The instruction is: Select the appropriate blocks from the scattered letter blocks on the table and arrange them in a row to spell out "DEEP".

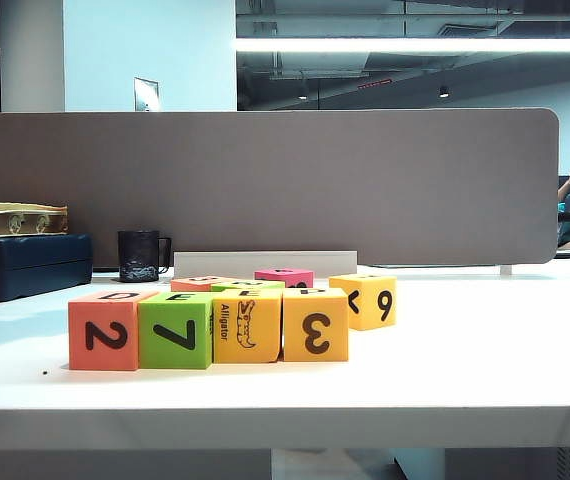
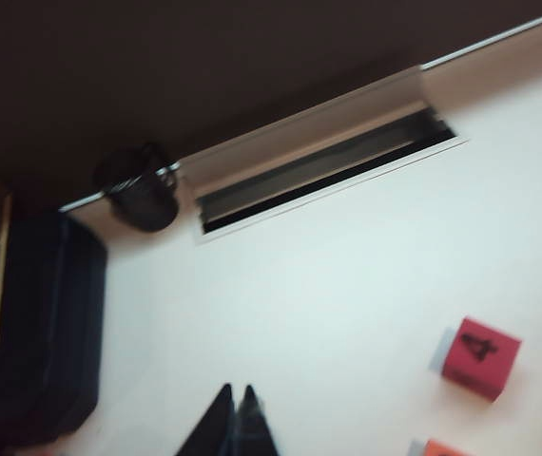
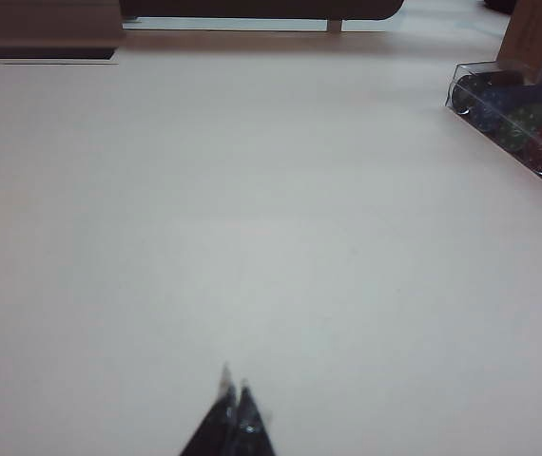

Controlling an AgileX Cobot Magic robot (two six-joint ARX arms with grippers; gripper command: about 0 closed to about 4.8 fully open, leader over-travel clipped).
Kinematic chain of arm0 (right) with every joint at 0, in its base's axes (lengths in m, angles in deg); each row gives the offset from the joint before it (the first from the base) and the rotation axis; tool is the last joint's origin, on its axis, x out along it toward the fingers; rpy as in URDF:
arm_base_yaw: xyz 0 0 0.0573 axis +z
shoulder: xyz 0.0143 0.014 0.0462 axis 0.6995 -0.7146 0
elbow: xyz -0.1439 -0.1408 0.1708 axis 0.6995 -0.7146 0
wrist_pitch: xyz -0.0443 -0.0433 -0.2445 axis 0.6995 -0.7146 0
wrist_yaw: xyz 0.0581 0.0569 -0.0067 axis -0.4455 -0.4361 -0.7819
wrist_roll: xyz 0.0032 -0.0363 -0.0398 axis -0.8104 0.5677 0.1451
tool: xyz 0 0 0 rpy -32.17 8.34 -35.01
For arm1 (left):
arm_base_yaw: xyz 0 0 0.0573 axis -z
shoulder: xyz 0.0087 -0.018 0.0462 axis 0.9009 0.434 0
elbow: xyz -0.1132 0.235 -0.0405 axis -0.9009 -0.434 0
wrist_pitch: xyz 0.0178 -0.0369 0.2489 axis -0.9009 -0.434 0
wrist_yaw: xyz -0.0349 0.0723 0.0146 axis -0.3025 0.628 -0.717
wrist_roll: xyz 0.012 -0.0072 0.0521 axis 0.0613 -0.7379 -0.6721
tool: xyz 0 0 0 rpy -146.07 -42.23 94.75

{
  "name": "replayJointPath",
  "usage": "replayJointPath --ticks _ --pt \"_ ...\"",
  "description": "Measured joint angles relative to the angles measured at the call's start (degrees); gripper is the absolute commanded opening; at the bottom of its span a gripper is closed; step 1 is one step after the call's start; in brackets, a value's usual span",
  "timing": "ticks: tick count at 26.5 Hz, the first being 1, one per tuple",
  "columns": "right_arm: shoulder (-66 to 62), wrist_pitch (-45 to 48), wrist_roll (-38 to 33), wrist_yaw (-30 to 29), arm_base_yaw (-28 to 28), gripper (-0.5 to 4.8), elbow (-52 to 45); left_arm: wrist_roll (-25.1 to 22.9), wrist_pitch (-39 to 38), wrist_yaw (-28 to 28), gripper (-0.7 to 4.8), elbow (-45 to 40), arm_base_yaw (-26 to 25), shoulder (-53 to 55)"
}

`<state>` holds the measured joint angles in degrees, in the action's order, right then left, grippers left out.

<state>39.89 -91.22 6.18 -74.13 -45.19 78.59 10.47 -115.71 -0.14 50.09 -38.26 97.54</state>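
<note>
White surface (image 1: 485, 350) carries four foam blocks (image 1: 210, 328) touching in a row near its front edge, light, squashy, probably best pinched across opposite flat sides, while left claw (image 2: 236, 404) and right claw (image 3: 233, 388) hang closed and empty.

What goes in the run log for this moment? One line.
left gripper: shut, empty, above table | right gripper: shut, empty | four-block row: placed
</note>
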Motion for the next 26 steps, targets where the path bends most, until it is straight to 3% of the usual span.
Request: replayJointPath --ticks 7,17,26 --pt "0.0 0.0 -0.02 0.0 0.0 -0.05 0.0 1.36 2.49 0.07 -0.06 -19.65 -9.57 -13.0" --pt "0.0 0.0 -0.02 0.02 0.0 -0.05 0.0 3.28 15.5 -0.04 -0.06 -49.81 -20.33 -33.92" --pt "0.0 0.0 -0.02 0.04 -0.02 -0.05 0.0 3.48 23.32 0.0 -0.06 -70.69 -23.43 -51.41"
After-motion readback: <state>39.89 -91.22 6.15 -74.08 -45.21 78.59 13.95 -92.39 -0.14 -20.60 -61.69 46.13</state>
